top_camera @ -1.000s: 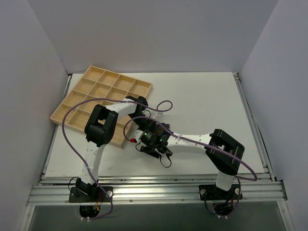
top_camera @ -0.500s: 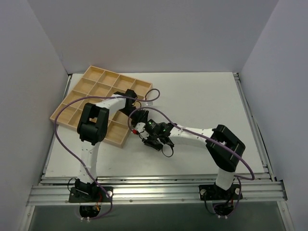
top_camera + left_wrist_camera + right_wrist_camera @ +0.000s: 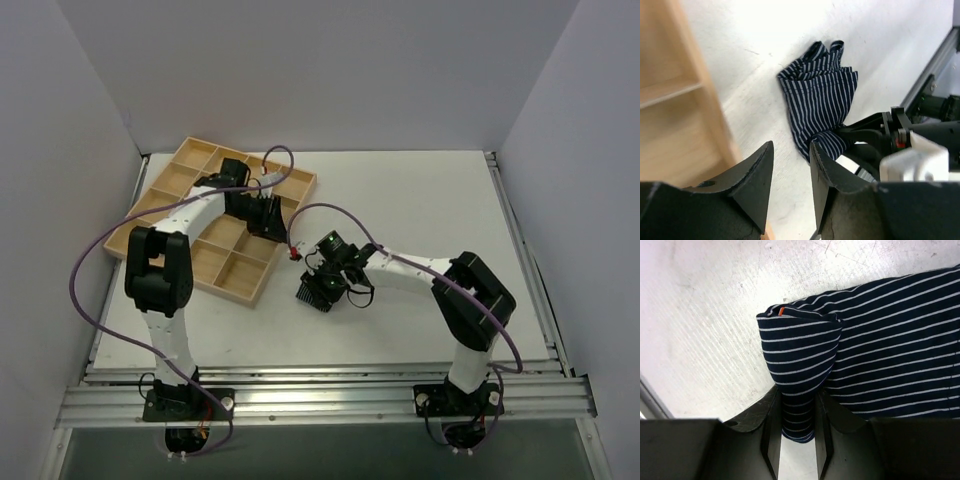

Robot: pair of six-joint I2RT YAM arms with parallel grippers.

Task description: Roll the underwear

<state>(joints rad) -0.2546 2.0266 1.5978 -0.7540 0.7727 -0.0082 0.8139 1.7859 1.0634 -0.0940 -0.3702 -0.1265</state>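
The underwear (image 3: 316,291), navy with thin white stripes, lies crumpled on the white table right of the tray. My right gripper (image 3: 328,277) is shut on a folded edge of it. In the right wrist view the fold (image 3: 799,365) runs down between the fingers of the right gripper (image 3: 798,412), and a small orange tag shows at the fold's top. My left gripper (image 3: 270,220) is open and empty, hovering over the tray's right edge. In the left wrist view its fingers (image 3: 758,175) frame bare table, with the underwear (image 3: 821,97) and the right gripper (image 3: 875,134) beyond.
A wooden tray (image 3: 165,178) with several empty cells lies at the back left; its edge also shows in the left wrist view (image 3: 695,95). Purple cables loop over both arms. A metal rail (image 3: 320,385) runs along the table's near edge.
My left arm has swung back and left, from beside the right gripper to over the tray. My right gripper has barely moved, and the underwear now shows spread on the table.
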